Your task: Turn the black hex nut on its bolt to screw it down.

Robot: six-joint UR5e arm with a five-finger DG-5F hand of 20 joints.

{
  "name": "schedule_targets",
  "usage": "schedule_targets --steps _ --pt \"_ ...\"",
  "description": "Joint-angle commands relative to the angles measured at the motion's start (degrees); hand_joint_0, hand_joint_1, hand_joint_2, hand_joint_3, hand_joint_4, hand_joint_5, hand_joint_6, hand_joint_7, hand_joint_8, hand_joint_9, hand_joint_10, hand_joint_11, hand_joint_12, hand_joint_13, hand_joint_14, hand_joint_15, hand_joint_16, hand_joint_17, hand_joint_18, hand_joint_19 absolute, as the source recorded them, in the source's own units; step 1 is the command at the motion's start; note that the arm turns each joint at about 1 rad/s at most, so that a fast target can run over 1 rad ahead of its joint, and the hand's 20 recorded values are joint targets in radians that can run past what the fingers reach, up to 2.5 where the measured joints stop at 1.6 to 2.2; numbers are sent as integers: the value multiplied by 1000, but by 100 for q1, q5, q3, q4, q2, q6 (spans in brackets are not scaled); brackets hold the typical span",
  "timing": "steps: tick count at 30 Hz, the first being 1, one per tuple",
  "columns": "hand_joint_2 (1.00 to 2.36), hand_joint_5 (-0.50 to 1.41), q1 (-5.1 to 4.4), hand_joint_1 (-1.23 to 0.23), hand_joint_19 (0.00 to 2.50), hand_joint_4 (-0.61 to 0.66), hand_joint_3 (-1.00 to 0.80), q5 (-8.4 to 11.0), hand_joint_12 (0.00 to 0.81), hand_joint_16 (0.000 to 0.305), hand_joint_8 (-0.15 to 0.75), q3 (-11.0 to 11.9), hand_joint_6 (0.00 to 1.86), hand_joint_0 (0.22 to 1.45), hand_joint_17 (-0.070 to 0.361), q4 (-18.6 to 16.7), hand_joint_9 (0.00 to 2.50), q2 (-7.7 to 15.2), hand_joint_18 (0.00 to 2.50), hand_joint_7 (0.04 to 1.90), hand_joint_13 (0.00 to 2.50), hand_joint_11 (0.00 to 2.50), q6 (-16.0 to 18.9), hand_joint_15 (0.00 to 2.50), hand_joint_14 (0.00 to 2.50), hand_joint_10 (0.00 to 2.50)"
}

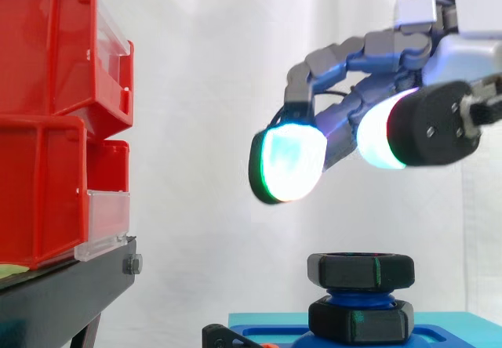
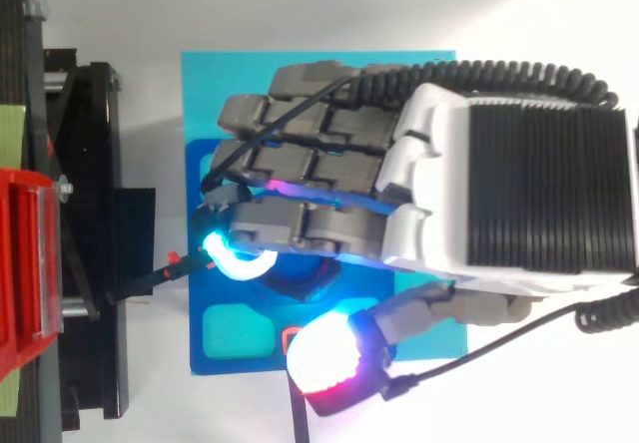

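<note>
Hand (image 1: 467, 44) hangs over the black hex nut (image 1: 360, 269), clear air between them and no contact. Fingers loosely bent and spread, thumb apart from them, nothing held. One fingertip (image 1: 286, 164) glows white-cyan with a green rim and points down-left; the pad nearest the camera (image 1: 378, 132) glows white.

The nut sits level at the top of the blue bolt (image 1: 359, 295), with a short stretch of thread showing below it. Under that is a second black hex piece (image 1: 360, 321), resting on the blue base plate (image 2: 419, 74).

Top view: the hand covers most of the plate. The nut (image 2: 300, 281) is only partly seen, a dark shape under the fingers, between a cyan-lit fingertip (image 2: 235, 259) and the thumb pad (image 2: 324, 355), which glows white-red.

Red bins (image 1: 47, 128) stacked on the black stand (image 1: 63, 293) at left, well apart from the bolt; white curtain (image 1: 204, 89) behind.
</note>
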State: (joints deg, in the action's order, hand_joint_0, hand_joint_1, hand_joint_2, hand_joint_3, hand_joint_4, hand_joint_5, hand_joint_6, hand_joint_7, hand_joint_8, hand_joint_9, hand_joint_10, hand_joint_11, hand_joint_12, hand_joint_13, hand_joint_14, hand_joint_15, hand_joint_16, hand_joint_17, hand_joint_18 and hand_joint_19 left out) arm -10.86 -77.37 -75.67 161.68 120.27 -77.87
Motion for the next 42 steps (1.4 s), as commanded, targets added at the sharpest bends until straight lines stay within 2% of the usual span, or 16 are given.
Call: schedule_targets --steps 1,7,8,11,13,18,19,20,25,27,28,36,42 --pt "1000 -78 -4 -476 236 140 -500 -24 309 56 227 43 504 502 126 -40 549 111 450 1137 478 45 -185 0 0 0" --pt "1000 -80 5 -452 242 141 -500 -94 312 56 228 43 504 498 126 -23 546 111 454 1106 478 38 -360 0 0 0" --pt "1000 -80 5 -435 242 140 -500 -173 312 56 228 43 504 497 126 -49 544 111 447 1102 478 41 -571 0 0 2" --pt "1000 -80 5 -386 241 136 -500 -182 313 57 229 43 504 494 127 -84 546 119 450 1086 477 36 -703 0 0 0" --pt "1000 -80 -4 -353 241 139 -500 -173 315 57 228 43 504 492 128 -111 547 119 446 1074 476 28 -703 0 0 0" --pt "1000 -78 -4 -307 251 141 -500 -173 316 57 228 61 504 493 128 -295 545 330 438 1070 470 33 -703 0 0 0" --pt "1000 -78 -4 -306 251 137 -500 -173 315 57 229 87 504 492 128 -348 547 401 438 1066 470 29 -703 0 0 0" --pt "1000 -78 -4 -305 249 139 -500 -173 316 57 230 237 504 493 128 -410 547 445 440 1067 470 24 -686 0 0 0" --pt "1000 -74 5 -298 248 138 -500 -191 315 57 227 342 504 495 128 -225 546 453 437 1075 468 23 -686 0 0 0" --pt "1000 -72 5 -296 251 135 -500 -200 315 57 229 342 504 495 128 -225 543 453 434 1082 468 28 -686 0 0 2" --pt "1000 -72 5 -292 254 135 -500 -200 314 57 227 342 504 497 128 -243 547 550 436 1082 467 22 -694 0 0 0" --pt "1000 -59 -4 -282 256 138 -500 -261 312 56 224 342 504 503 126 -304 550 550 433 1157 468 19 -853 0 0 0" --pt "1000 -51 -4 -280 256 127 -500 -428 312 56 225 342 504 505 125 -243 552 559 434 1223 471 34 -1020 0 0 0"
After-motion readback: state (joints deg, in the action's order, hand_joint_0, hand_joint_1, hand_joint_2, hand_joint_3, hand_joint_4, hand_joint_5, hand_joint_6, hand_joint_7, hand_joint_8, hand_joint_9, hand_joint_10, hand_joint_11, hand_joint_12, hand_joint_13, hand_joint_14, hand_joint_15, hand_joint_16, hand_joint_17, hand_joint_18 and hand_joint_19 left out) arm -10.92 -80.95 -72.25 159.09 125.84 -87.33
